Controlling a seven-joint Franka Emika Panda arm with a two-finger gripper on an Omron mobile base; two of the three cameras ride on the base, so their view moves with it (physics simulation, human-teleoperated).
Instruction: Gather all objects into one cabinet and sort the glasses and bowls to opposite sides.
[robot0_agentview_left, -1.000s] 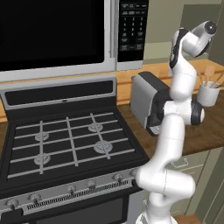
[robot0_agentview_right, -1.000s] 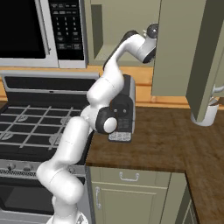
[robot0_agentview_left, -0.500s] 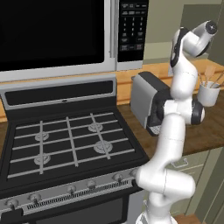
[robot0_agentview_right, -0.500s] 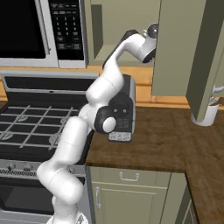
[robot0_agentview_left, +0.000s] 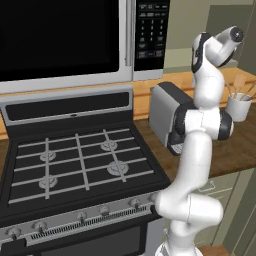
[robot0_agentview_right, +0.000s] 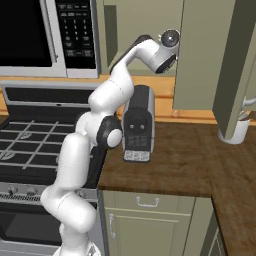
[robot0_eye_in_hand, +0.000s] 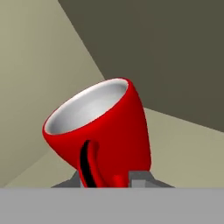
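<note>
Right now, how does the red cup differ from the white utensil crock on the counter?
The red cup is empty; the white crock holds wooden spoons. The red cup sits gripped in the tool, while the white crock stands on the counter. Colours differ, red against white. Both are round, open-topped vessels.

This is a home kitchen. A black gas stove (robot0_agentview_left: 75, 165) with grates and front knobs fills the lower left of the left base view, and a microwave (robot0_agentview_left: 75, 40) hangs above it at the upper left. A coffee machine (robot0_agentview_right: 138, 122) stands on a dark wood counter (robot0_agentview_right: 190, 165) in the middle of the right base view. Olive-beige cabinets (robot0_agentview_right: 150, 225) sit below at the bottom, and a white crock (robot0_agentview_left: 238, 106) of wooden spoons stands at the right edge of the left base view.
</note>
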